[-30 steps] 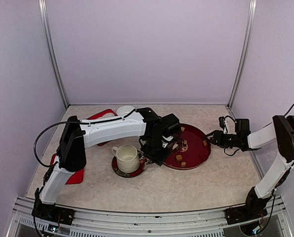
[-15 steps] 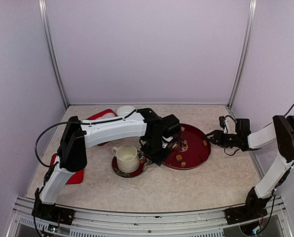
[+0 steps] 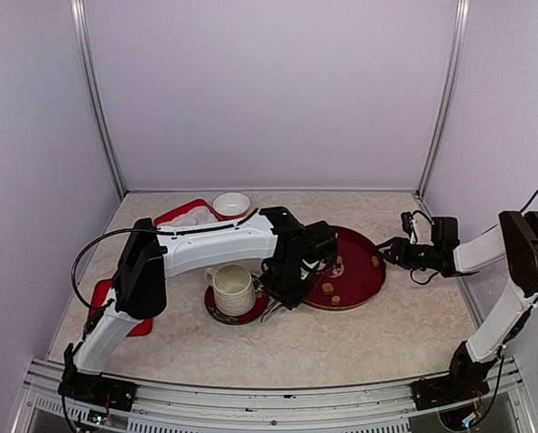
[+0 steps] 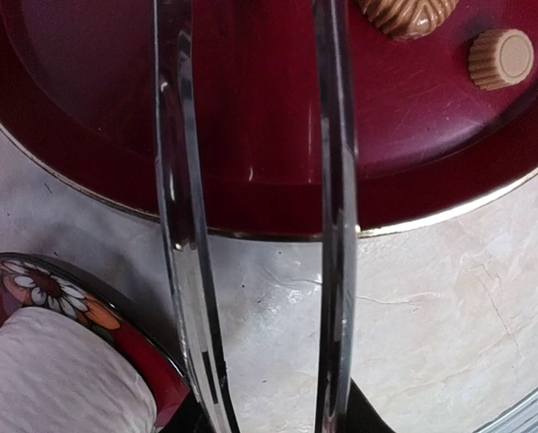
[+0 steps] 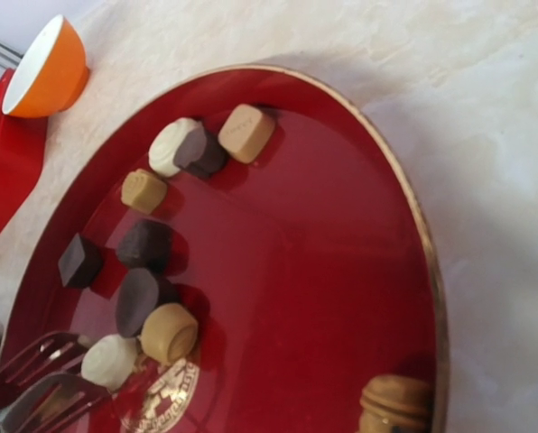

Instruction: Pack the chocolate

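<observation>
Several chocolate pieces (image 5: 169, 331), dark, tan and white, lie on the round red plate (image 5: 323, 271). Two tan ones (image 4: 502, 59) show in the left wrist view, and others (image 3: 328, 289) from above. My left gripper (image 3: 283, 290) is shut on the metal tongs (image 4: 183, 225), whose two arms reach over the plate's near-left rim (image 4: 251, 230). The tong tips (image 5: 34, 383) rest apart beside a white piece (image 5: 109, 359), with nothing between them. My right gripper (image 3: 388, 251) hovers at the plate's right edge; its fingers are out of its own wrist view.
A cream cup (image 3: 233, 287) stands on a floral saucer (image 4: 43, 289) just left of the plate. A white-lined orange bowl (image 5: 48, 68) and a red tray (image 3: 183, 216) sit at the back left. A red mat (image 3: 138, 323) lies beneath the left arm.
The left arm has shifted a little nearer and to the right, uncovering the bowl and tray behind it; the tongs have narrowed slightly. The right arm has not moved.
</observation>
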